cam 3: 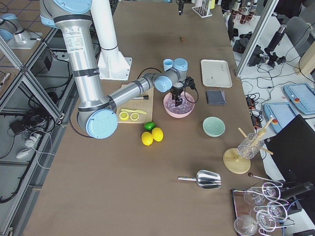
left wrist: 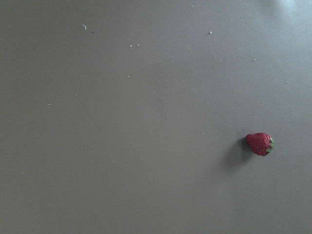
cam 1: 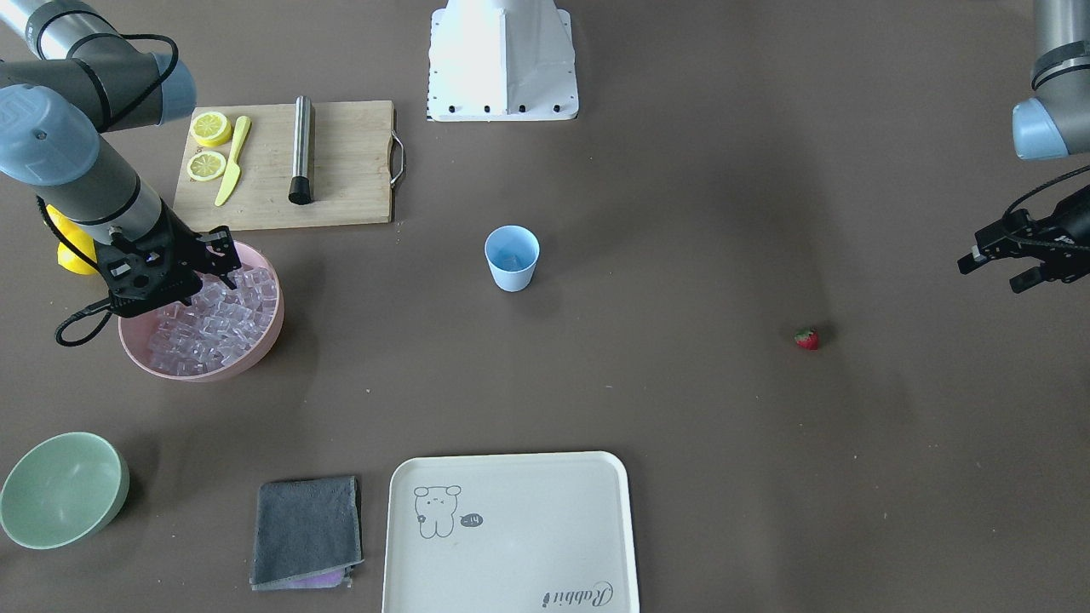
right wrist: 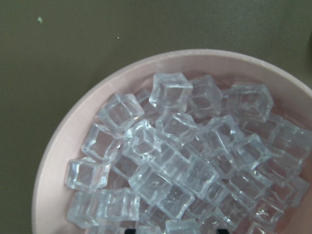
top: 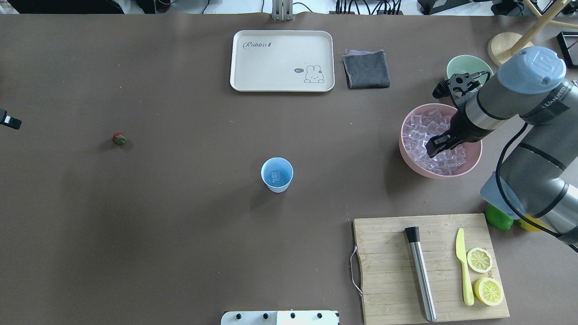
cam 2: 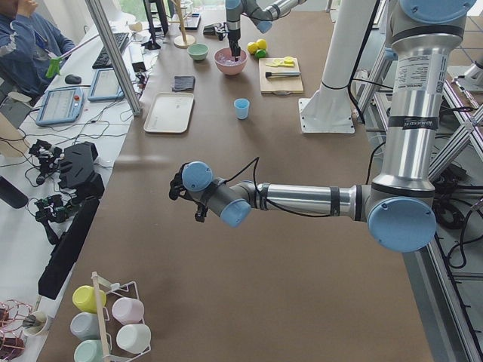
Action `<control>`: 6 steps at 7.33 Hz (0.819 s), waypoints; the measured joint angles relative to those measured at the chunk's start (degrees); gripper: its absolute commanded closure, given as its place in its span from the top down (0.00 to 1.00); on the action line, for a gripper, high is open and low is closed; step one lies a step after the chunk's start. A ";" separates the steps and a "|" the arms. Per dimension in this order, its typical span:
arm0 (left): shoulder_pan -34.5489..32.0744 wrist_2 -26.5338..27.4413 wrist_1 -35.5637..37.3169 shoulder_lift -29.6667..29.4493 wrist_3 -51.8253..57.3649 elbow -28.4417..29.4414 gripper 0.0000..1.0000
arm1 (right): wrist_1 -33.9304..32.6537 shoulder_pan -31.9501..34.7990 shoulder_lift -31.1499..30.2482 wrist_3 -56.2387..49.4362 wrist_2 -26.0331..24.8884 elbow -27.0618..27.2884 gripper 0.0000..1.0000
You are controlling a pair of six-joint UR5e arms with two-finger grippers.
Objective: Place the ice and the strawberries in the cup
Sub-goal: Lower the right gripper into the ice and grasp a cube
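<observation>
The light blue cup (cam 1: 512,260) stands upright mid-table, with at least one ice cube inside in the overhead view (top: 276,175). The ice (cam 1: 217,328) is piled in the pink bowl (cam 1: 204,372). My right gripper (cam 1: 223,260) hangs over the ice (top: 422,135), fingers apart and empty. The right wrist view shows the cubes (right wrist: 185,161) close below. The strawberry (cam 1: 806,340) lies alone on the table, also seen in the left wrist view (left wrist: 260,144). My left gripper (cam 1: 992,272) is open, raised, off to the strawberry's side.
A wooden cutting board (cam 1: 341,170) holds two lemon halves (cam 1: 210,129), a yellow knife (cam 1: 232,162) and a metal cylinder (cam 1: 301,149). A pale green bowl (cam 1: 61,501), a grey cloth (cam 1: 306,532) and a cream tray (cam 1: 511,532) lie at the far edge. The robot base (cam 1: 502,60) is behind the cup.
</observation>
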 measured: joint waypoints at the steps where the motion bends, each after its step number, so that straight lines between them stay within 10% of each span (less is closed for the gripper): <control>1: 0.00 0.00 0.00 0.00 0.00 0.00 0.98 | 0.67 -0.10 -0.49 0.06 0.11 -0.13 0.63; 4: 0.02 0.00 -0.41 0.01 -0.04 0.04 0.98 | 5.90 -0.69 -1.81 2.30 0.17 -2.00 0.60; 6: 0.07 0.00 -1.10 0.07 -0.15 0.29 0.98 | 6.90 -1.05 -1.93 3.26 0.16 -2.35 0.29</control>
